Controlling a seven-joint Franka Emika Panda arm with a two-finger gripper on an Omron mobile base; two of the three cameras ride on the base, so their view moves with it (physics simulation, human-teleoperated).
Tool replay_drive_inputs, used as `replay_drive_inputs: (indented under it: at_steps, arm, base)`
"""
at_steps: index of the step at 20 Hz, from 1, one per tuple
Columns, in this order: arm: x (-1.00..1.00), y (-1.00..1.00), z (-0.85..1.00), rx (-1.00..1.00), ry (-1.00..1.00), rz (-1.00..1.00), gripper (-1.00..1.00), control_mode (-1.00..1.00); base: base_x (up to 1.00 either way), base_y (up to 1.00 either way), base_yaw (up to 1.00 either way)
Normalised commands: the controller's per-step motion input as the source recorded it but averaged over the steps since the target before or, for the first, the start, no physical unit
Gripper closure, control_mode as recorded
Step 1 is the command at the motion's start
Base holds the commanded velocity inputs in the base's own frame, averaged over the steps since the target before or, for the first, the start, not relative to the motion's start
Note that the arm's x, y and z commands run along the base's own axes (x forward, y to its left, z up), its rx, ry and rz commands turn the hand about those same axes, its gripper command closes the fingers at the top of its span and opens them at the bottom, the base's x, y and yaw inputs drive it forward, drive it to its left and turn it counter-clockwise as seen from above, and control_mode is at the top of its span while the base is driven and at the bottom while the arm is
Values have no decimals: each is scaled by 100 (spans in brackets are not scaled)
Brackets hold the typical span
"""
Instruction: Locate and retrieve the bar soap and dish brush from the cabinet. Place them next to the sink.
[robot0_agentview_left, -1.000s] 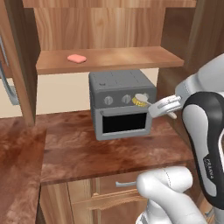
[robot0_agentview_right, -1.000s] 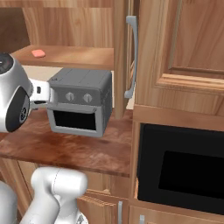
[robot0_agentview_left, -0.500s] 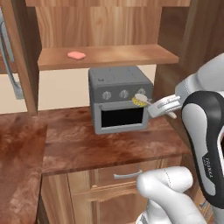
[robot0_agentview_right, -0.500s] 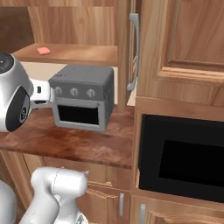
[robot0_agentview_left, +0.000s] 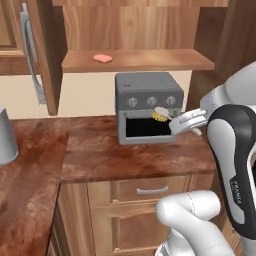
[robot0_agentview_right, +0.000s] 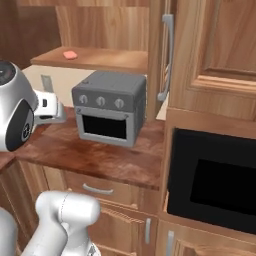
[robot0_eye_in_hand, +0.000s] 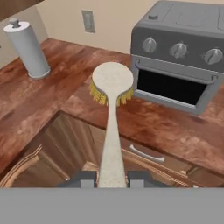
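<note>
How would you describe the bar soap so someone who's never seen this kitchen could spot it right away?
Find the grey toaster oven on the brown counter, then look up to the open wooden cabinet directly above it. On its plank shelf, left of centre, lies the bar soap: a small flat salmon-pink bar with rounded corners, the one pink thing among all the brown wood.

Cream dish brush (robot0_eye_in_hand: 112, 109) held aloft, pink bar soap (robot0_agentview_left: 103, 58) on cabinet (robot0_agentview_left: 135, 60) shelf

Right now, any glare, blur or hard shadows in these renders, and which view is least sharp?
Left base view: flat, even light, no glare; bar soap on the cabinet shelf throws almost no shadow. Right base view: same flat light, toaster oven edges soft. Hand view: softest; dish brush bristles smear together, no visible shadow on the counter beneath its head.
</note>
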Motion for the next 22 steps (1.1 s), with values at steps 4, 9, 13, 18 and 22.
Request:
replay_drive_inputs:
  at_steps: [4,9,13,18,22]
  arm:
    - [0,0,0,0,0,0,100,100]
    - [0,0,0,0,0,0,100,100]
    - [0,0,0,0,0,0,100,100]
    - [0,0,0,0,0,0,100,100]
    - [0,0,0,0,0,0,100,100]
  base:
    - [0,17,50]
    - [0,12,50]
    - [0,6,50]
    - [-5,9,50]
    - [-15,9,50]
